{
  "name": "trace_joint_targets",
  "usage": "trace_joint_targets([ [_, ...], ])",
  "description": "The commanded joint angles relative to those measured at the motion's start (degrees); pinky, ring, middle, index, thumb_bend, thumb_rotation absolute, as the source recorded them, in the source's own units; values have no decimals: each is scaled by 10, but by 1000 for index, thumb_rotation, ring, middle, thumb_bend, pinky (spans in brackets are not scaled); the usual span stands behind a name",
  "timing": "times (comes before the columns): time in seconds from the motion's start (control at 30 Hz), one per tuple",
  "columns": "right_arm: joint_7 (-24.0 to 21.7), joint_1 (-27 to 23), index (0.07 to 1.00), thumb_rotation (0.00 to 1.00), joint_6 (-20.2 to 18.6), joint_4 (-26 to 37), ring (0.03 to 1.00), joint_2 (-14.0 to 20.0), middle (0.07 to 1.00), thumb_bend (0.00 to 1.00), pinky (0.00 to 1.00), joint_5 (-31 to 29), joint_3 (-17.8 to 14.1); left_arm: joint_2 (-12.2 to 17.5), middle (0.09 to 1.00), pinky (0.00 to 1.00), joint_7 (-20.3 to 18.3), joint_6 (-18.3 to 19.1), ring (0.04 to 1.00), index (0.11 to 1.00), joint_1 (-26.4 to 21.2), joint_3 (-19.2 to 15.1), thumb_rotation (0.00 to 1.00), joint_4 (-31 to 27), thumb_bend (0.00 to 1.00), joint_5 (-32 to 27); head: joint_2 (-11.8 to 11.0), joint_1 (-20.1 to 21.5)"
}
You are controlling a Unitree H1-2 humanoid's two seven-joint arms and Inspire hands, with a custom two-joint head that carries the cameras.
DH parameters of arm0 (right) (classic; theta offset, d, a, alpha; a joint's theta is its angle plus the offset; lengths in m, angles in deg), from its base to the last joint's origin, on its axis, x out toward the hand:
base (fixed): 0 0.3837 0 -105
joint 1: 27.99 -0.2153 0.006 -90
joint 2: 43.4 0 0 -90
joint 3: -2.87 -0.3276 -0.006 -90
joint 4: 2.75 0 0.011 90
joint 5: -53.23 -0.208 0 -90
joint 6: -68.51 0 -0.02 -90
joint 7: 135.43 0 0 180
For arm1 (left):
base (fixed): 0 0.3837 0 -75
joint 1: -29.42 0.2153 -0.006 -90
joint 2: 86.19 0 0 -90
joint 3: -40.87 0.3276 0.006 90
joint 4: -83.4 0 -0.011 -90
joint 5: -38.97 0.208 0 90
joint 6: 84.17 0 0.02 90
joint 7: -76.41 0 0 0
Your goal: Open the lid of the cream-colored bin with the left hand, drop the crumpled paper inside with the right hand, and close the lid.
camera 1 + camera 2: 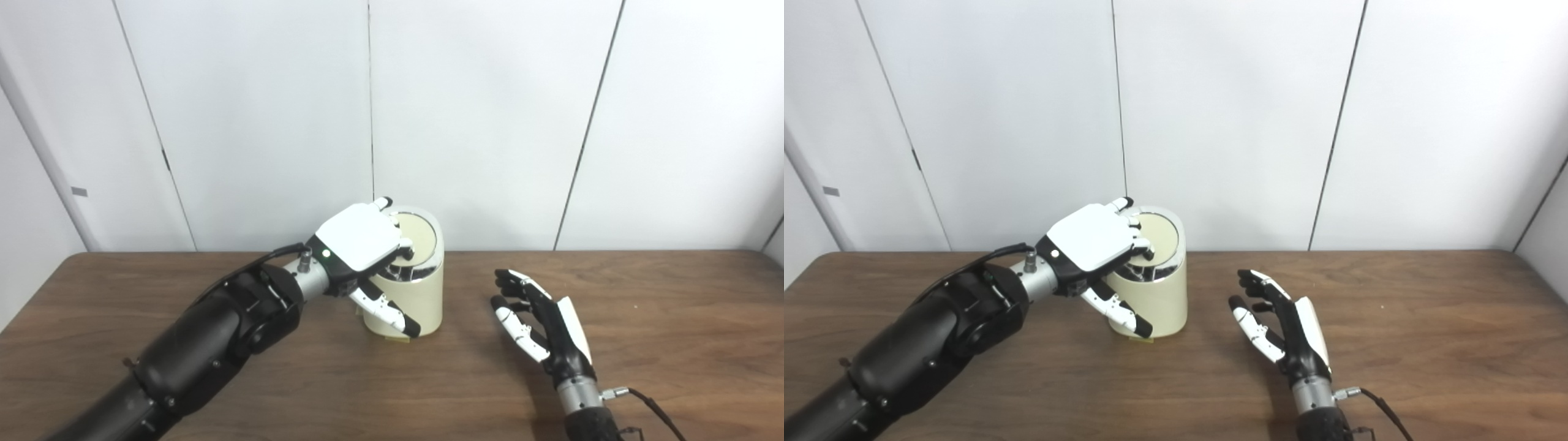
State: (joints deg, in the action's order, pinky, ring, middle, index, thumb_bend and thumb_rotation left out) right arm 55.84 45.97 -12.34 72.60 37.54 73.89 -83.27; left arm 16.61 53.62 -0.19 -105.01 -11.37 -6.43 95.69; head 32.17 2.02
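Left eye view: wooden table point(674, 318) carries all. Cream-colored bin point(422, 306) upright near table's rear centre. Left hand point(358, 242) lies over lid point(422, 236), fingers curled at rim, thumb down bin's front, likely pressing lid; firm grasp cannot be told. Right hand point(542, 324) waits beside bin, fingers spread, empty. Crumpled paper not visible, perhaps already inside. No readable labels.

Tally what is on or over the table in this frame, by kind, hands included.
Cream-colored bin, lid down: 1
Robot hands: 2, the left hand over the lid, the right hand open and holding nothing
Crumpled paper in view: 0
Total: 3
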Motion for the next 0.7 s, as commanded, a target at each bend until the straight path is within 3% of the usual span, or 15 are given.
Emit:
trace_joint_targets([
  [0.0,8,-34,782,711,18,21,773,0,783,190,680,3,-1,3,753,1000,-113,-64,861,744,57,74,1000,53,1000,-28,0,0],
  [0.27,8,-33,782,731,18,21,774,-1,781,197,685,4,-1,4,765,1000,-123,-35,883,768,46,80,1000,40,1000,38,0,0],
  [0.43,9,-33,785,760,19,19,775,0,783,200,686,4,0,-1,777,1000,-67,-11,874,763,45,55,1000,34,947,91,-1,1],
  [0.67,11,-34,784,771,26,16,774,-1,782,202,687,5,1,-14,786,1000,-48,12,879,791,35,21,1000,25,938,135,0,2],
])
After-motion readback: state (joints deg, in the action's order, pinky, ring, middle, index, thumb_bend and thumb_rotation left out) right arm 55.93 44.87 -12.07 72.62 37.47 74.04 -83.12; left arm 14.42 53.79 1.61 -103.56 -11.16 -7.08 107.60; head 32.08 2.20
